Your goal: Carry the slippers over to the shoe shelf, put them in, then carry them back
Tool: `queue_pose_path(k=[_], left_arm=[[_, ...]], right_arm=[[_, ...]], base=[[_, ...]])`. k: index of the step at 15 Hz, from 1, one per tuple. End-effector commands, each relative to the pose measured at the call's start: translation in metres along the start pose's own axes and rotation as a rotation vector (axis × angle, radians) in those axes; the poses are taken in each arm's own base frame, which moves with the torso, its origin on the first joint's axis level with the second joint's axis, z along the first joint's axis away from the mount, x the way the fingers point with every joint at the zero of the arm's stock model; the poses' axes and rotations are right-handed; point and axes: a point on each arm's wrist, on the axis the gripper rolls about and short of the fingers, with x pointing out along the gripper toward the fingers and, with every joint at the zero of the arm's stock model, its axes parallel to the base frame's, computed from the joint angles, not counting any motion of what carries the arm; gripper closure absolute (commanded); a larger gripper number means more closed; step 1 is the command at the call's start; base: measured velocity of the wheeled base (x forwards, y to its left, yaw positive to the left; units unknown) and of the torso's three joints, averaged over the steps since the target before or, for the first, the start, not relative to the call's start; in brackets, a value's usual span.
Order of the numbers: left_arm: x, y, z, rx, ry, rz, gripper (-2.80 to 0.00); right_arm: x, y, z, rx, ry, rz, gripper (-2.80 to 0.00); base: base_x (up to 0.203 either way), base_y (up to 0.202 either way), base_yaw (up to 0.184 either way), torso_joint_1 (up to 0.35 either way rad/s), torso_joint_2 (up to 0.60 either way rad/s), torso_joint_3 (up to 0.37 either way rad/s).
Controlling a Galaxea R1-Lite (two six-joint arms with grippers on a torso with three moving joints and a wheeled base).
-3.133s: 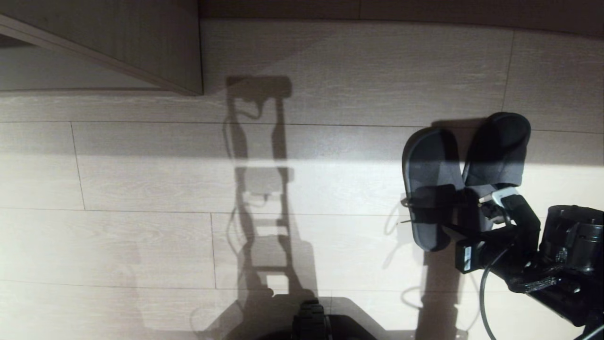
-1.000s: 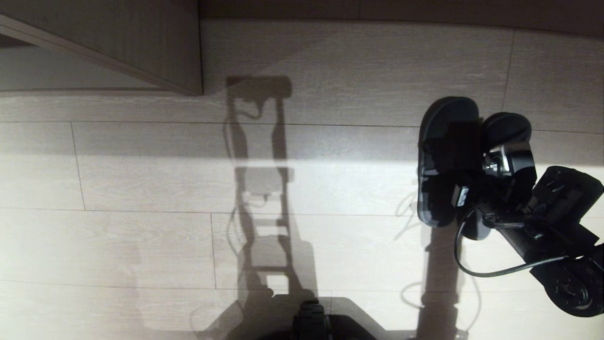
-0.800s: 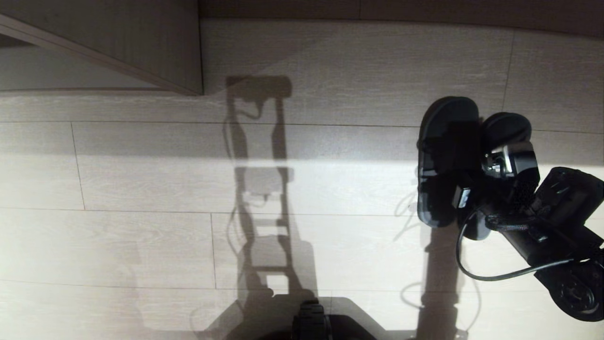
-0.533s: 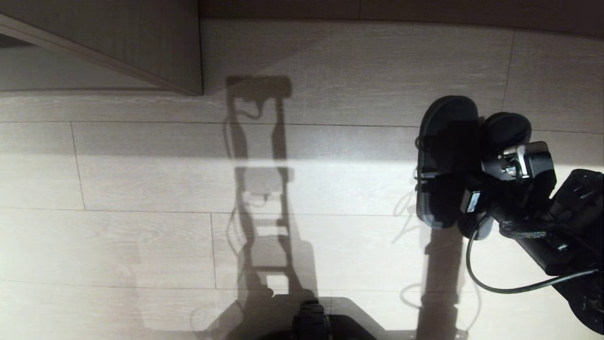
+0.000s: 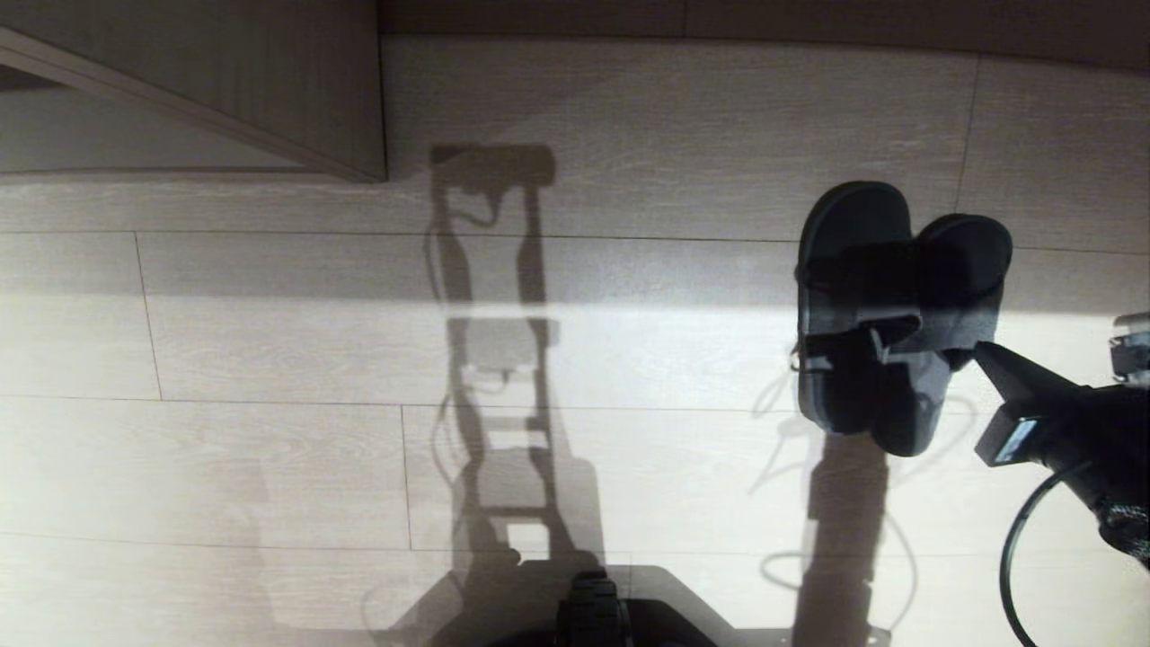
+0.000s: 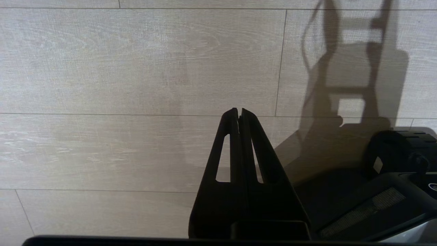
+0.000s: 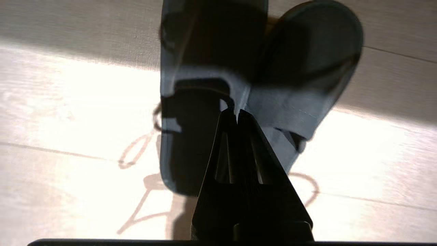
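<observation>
On the pale wood-plank floor (image 5: 269,341), the flat grey-blue fabric slippers (image 5: 885,314) lie overlapped, the right gripper (image 7: 237,118) shut and empty beside their touching toe bands (soft, light, probably floppy; those bands look the best hold), the left gripper (image 6: 238,112) closed, empty.

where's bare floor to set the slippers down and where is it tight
Bare floor runs wide from the slippers across to the wooden unit's corner, and beyond their toes. It is tight on the side where the right gripper, shut and empty beside the slippers' bands, and its cable sit.
</observation>
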Motion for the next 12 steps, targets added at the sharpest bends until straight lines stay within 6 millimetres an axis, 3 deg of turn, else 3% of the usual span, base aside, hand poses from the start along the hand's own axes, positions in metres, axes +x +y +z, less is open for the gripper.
queue_pose_path(k=[1,7,12], left_arm=[[0.000,0.000,0.000,-0.001,-0.002,0.000,0.00],[0.000,0.000,0.000,-0.001,-0.002,0.001,0.00],[0.000,0.000,0.000,-0.002,-0.002,0.000,0.00]], right_arm=[[-0.031,-0.007,0.016,0.013,-0.086,-0.015,0.00],[-0.114,-0.022,0.036,0.030,-0.199,-0.035,0.00],[-0.186,-0.029,0.025,0.025,-0.214,-0.050,0.00]], base=[[0.000,0.000,0.000,0.000,0.00,0.000],[0.000,0.000,0.000,0.000,0.00,0.000],[0.000,0.000,0.000,0.000,0.00,0.000]])
